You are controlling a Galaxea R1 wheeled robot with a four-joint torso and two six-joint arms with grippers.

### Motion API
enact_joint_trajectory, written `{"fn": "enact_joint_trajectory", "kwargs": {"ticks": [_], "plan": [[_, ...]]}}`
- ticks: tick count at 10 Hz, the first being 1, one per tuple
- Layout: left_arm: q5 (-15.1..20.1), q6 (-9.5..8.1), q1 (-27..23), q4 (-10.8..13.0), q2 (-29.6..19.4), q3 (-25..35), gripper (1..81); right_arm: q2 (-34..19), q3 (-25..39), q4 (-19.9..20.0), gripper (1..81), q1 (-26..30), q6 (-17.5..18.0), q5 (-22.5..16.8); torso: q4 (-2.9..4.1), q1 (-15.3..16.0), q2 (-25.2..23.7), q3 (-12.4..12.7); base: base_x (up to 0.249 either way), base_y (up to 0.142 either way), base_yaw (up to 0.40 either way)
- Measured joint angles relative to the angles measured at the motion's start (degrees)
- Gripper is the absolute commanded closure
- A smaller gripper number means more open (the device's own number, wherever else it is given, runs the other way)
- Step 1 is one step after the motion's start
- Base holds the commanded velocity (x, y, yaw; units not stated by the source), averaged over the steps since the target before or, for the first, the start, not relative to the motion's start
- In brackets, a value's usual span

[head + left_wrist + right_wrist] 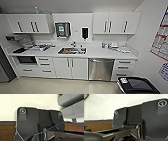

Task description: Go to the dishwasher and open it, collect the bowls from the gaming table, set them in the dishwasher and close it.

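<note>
Nearest the camera, a black bin (138, 86) with a dark lid sits at the lower right of the head view, on the pale floor (62, 86) just in front of the drawers at the right end of the kitchen run. It narrows the approach from that side.

Behind and a little left of the bin stands the dishwasher (101, 69), its steel front shut and its bar handle running across the top. It is built in under the white surface (100, 53), with white double cabinet doors (70, 68) on its left and a stack of drawers (123, 68) on its right. The floor straight ahead of it lies open up to the cabinet fronts.

On the surface, the sink (72, 51) lies to the left above the double doors, with clutter (37, 46) further left and a few small items (113, 46) near the right end. A built-in oven (27, 60) sits at the left end. Wall cupboards (27, 23) hang above, with a dispenser (62, 30) and a smaller dark one (84, 32) between them. Posters (160, 40) cover the right wall.

Each wrist view shows the arm's own dark plate against a pale wall and brown wood; whether either claw is released or clenched, I cannot tell.
</note>
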Motion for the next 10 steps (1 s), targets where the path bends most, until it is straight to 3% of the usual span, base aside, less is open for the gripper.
{"fn": "enact_joint_trajectory", "kwargs": {"ticks": [10], "plan": [[-0.2,0.00,0.0,0.0,-0.2,0.0,1.0,0.1,0.0,0.0,1.0,0.2,0.0,0.1,0.00,0.0,0.0,0.0,0.133,0.000,0.000]]}}
